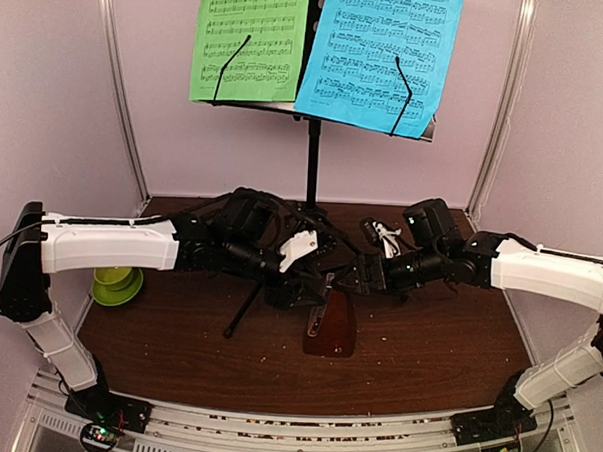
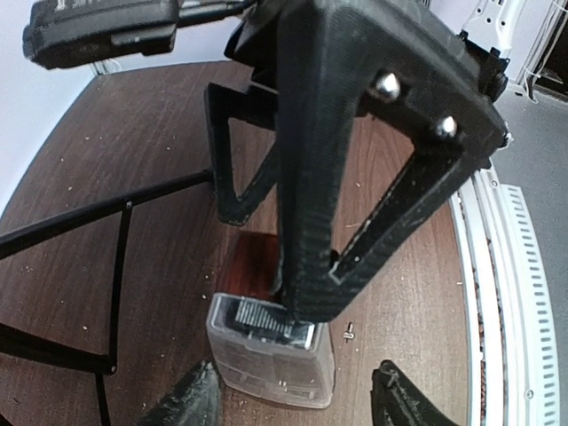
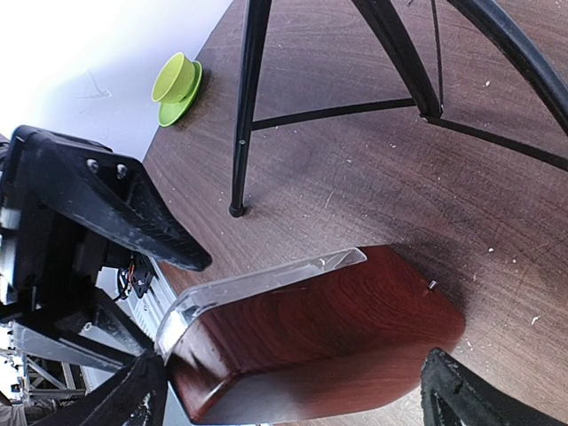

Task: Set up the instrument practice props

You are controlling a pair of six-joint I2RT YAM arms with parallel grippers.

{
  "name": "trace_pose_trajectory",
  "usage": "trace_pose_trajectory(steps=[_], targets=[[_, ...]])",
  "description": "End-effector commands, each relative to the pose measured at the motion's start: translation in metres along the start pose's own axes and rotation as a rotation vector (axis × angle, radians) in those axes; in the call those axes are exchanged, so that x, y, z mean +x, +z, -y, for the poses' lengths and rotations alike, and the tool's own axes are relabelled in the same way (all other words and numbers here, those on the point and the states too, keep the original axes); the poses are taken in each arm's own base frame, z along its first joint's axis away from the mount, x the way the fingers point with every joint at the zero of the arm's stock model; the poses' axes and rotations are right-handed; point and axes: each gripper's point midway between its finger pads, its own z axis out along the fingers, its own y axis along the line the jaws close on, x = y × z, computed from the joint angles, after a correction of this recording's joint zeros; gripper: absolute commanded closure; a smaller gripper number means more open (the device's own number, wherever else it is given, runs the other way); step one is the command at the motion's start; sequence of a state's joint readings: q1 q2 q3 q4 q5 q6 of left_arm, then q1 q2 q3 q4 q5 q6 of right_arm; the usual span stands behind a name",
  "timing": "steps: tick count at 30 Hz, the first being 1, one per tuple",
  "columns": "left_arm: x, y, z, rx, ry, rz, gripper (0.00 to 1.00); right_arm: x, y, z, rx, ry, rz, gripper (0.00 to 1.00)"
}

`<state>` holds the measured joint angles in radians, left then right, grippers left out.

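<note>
The metronome (image 1: 330, 327) sits on the worktop (image 1: 436, 357) in the middle of the top view, just under the tips of both arms and in front of the legs of the music stand (image 1: 313, 156). I judge it small but rather dense. The red-brown body looks like polished wood, hard and smooth, so it can slip between hard jaws. Its clear cover (image 3: 266, 282) seems to be thin plastic, light and probably easy to crack. In the right wrist view one edge of it stands away from the body (loose or already unclipped, I cannot tell). The safest hold, I think, is low on the two flat sloped sides of the body. The narrow top is worse, because there the jaws would slide off.

The right jaws are spread wide, one finger at each bottom corner of the right wrist view, with the body between them, and they are not closed on it. The left jaws are also apart, at the bottom of the left wrist view, with the cover end just ahead of them, and I see no grip.

The worktop is flat, dark brown and smooth, with pale crumbs, so a pushed metronome may skate. Pale walls (image 1: 47, 95) stand close around it. The green sheet (image 1: 250, 39) and the blue sheet (image 1: 379, 54) rest on the stand at the top of the frame. A lime green cup and saucer (image 1: 117, 283) stands at the left edge, well apart.
</note>
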<state>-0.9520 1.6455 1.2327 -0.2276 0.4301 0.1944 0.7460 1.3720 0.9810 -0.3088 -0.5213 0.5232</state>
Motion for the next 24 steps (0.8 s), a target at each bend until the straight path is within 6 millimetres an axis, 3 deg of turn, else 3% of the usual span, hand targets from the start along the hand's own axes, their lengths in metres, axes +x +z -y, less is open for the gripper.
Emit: trace_pose_trajectory(steps=[1, 11, 24], targets=[[-0.033, -0.004, -0.007, 0.012, 0.056, 0.088, 0.39, 0.043, 0.004, 0.041, 0.149, 0.044, -0.133, 0.01], [-0.035, 0.014, 0.001, 0.124, 0.066, 0.078, 0.39, 0.041, 0.002, 0.041, 0.153, 0.047, -0.125, 0.06], [-0.024, 0.003, -0.001, 0.138, 0.050, 0.055, 0.61, 0.042, -0.003, 0.044, 0.164, 0.048, -0.127, 0.15]])
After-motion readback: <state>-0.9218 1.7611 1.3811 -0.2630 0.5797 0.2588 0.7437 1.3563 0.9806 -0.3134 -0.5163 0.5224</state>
